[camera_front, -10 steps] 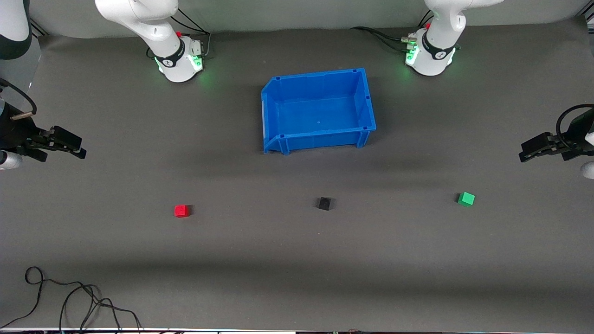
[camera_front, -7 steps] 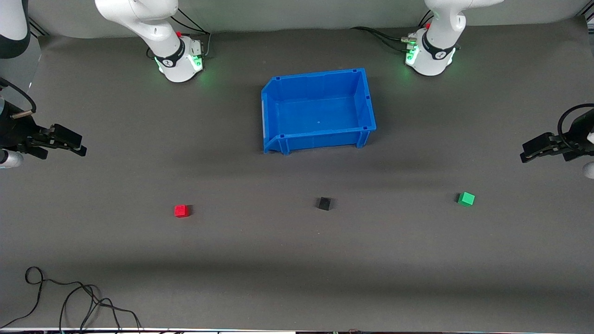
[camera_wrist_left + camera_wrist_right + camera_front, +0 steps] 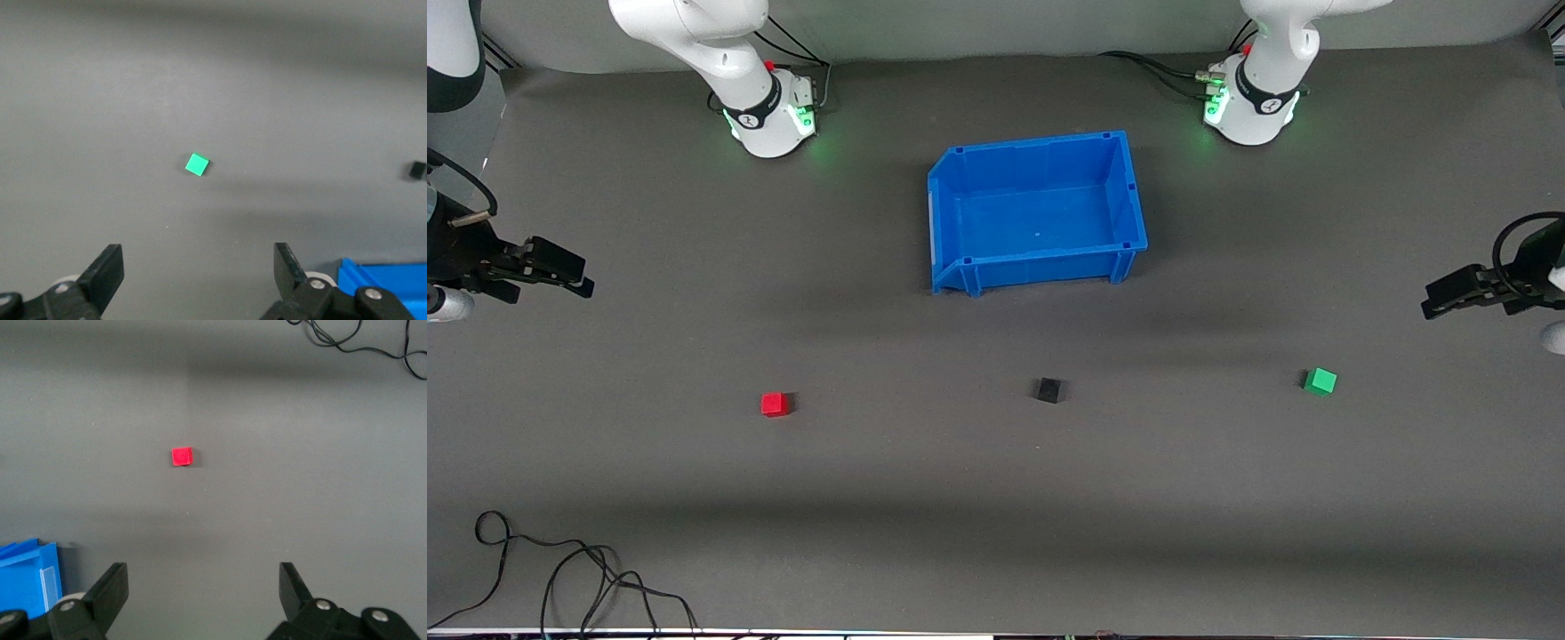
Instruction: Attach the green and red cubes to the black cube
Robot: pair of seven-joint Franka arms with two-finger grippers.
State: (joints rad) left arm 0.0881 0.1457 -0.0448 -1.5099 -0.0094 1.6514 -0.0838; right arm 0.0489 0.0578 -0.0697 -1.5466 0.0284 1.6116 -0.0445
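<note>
Left wrist view is showing the left end effector hanging with its fingers spread wide and nothing between them, over bare bench at the left arm's end; in the front view it is sitting at the frame's edge. The right end effector is likewise gaping wide and gripping nothing, hovering over the right arm's end of the bench, also seen in the front view.

Three small cubes are lying on the bench, one of each colour, well apart from one another and touching nothing. The green cube is resting toward the left arm's end, the red cube toward the right arm's end, and the black cube between them. One blue bin is standing farther from the front camera than the black cube, between the two arm bases. One loose black cable is lying at the bench's nearest edge, toward the right arm's end.
</note>
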